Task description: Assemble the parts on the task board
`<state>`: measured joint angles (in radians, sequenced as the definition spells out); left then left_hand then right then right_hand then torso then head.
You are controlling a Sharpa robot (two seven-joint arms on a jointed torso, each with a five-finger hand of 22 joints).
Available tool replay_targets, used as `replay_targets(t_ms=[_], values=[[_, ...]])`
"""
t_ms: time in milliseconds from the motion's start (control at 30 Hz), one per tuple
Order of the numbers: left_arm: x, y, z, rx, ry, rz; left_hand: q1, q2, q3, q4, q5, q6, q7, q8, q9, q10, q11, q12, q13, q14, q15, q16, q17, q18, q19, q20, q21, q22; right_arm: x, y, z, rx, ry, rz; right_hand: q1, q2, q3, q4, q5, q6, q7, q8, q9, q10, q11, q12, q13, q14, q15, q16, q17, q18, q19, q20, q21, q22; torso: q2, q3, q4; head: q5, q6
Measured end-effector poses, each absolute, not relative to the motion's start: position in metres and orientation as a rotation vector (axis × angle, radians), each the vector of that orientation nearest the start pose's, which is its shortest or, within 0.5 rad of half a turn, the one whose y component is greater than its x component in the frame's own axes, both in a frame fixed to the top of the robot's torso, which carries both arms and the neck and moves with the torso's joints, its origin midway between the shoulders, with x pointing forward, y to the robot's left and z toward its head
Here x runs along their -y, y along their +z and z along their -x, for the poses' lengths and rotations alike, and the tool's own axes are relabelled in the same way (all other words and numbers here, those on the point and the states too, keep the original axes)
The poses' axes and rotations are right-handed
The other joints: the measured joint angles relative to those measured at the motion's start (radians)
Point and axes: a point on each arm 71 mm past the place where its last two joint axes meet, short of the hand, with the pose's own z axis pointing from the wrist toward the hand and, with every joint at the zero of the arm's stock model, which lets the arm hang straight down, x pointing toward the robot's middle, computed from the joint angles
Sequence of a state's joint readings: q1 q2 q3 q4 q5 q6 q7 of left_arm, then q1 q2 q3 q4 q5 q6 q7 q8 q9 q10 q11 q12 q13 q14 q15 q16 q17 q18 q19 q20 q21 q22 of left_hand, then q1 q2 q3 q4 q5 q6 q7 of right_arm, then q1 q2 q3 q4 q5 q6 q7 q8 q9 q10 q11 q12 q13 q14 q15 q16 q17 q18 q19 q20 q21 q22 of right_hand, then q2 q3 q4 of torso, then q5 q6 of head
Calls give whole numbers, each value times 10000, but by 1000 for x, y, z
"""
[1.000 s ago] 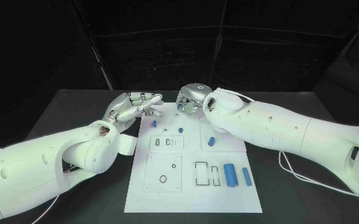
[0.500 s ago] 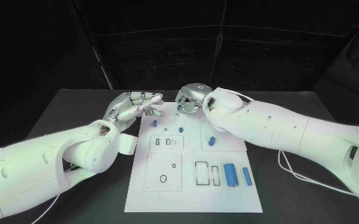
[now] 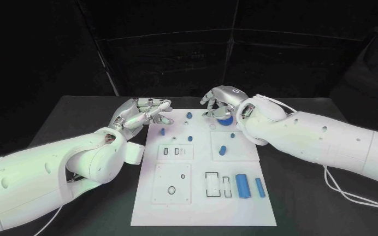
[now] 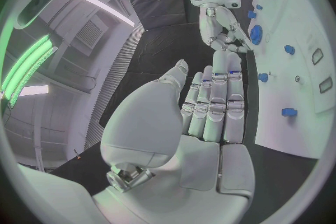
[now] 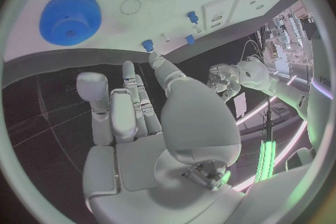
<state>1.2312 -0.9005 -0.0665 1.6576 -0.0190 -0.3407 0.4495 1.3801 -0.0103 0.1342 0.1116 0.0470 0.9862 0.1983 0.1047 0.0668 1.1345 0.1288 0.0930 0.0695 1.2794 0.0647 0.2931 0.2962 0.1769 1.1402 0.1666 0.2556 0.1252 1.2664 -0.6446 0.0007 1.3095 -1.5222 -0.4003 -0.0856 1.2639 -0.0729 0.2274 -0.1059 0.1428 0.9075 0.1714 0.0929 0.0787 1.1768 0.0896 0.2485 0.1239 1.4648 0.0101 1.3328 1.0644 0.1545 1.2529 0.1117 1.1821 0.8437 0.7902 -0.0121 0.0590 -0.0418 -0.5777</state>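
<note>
- Left hand (image 3: 142,112): hovers at the far left corner of the task board (image 3: 201,203), fingers straight and apart, nothing in them. A small blue peg (image 3: 162,131) stands on the board just below its fingertips.
- Small blue pegs (image 3: 189,115) between the two hands, standing in the board's far strip; none touched.
- Right hand (image 3: 219,102): over the board's far right corner, fingers loosely spread, holding nothing. The blue gear (image 5: 70,18) lies flat on the board beneath the hand, behind its fingertips, apart from them.
- Two blue cylinders (image 3: 242,184) lie well toward the robot from the right hand, beside empty rectangular slots.
- Risk, as I judge it: a low reach for the gear could push it across the smooth board or clip the nearby pegs.
</note>
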Motion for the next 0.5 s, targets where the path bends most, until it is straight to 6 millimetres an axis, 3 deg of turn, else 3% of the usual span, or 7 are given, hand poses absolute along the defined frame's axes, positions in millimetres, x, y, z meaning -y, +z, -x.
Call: replay_targets(t_ms=[67, 167, 300, 333, 400, 500], values=[[-199, -159, -466, -13967, -16208, 10333, 0, 0, 0, 0, 0, 0, 0, 0, 0, 0, 0, 0, 0, 0, 0, 0, 0, 0, 0, 0, 0, 0, 175, -137, -532, -14613, 6281, 1483, 12, -85, -167, 167, 257, 125, -124, 32, 0, 915, -211, 855, 477, 13, -207, 263, 425, -156, 222, -157, 285, 418, -3, 2, -12, -13, 39], [-198, -159, -466, -13983, -16227, 10338, 0, 0, 0, 0, 0, 0, 0, 0, 0, 0, 0, 0, 0, 0, 0, 0, -1, -1, 0, 0, 0, 1, 198, -136, -529, -14834, 6231, 750, -182, -301, -632, 618, 566, 194, -265, 79, -6, 1298, -387, 2482, 1733, 21, -339, 631, 1038, -310, 580, -335, 732, 1098, -11, 9, -39, -55, 66], [-197, -160, -466, -14004, -16272, 10339, 0, 0, 0, 0, 0, 0, 0, 0, 0, 0, 0, 0, 0, 0, 0, 0, -1, -1, 0, 0, 0, 1, 221, -138, -527, -15327, 6143, -214, -91, -375, -1492, 1400, 901, -92, -212, 79, -67, 837, -306, 6773, 6234, 19, -376, 1198, 2079, -309, 791, -257, 1139, 1711, -12, 10, -62, -118, 90], [-197, -160, -466, -14007, -16279, 10339, 0, 0, 0, 0, 0, 0, 0, 0, 0, 0, 0, 0, 0, 0, 0, 1, 3, -1, 0, 0, 0, 1, 224, -139, -527, -15442, 6129, -393, -24, -308, -1617, 1525, 901, -151, -170, 119, -67, 827, -297, 7438, 6966, 15, -372, 1277, 2240, -400, 827, -221, 1196, 1803, -12, 11, -69, -125, 93], [-197, -160, -466, -14015, -16299, 10338, 0, 0, 0, 0, 0, 0, 0, 0, 0, 0, 0, 0, 0, 0, 0, 1, 13, -1, 0, 0, 0, 1, 228, -141, -528, -15668, 6101, -683, 74, -211, -1856, 1764, 940, -250, -72, 217, -67, 805, -273, 8403, 8066, 2, -242, 1424, 2408, -465, 878, -171, 1319, 1983, -12, 12, -81, -126, 95], [-196, -160, -467, -14030, -16333, 10332, 0, 0, 0, 0, 0, 0, 0, 0, 0, 0, 0, 0, 0, 0, 0, 1, 13, -1, 0, 0, 0, 2, 232, -143, -529, -15993, 5953, -934, 177, -156, -2090, 1941, 941, -358, -65, 265, -67, 921, -157, 9177, 9003, 20, -226, 1658, 2438, -465, 1021, -134, 1532, 2333, -8, 18, -81, -167, 85]])
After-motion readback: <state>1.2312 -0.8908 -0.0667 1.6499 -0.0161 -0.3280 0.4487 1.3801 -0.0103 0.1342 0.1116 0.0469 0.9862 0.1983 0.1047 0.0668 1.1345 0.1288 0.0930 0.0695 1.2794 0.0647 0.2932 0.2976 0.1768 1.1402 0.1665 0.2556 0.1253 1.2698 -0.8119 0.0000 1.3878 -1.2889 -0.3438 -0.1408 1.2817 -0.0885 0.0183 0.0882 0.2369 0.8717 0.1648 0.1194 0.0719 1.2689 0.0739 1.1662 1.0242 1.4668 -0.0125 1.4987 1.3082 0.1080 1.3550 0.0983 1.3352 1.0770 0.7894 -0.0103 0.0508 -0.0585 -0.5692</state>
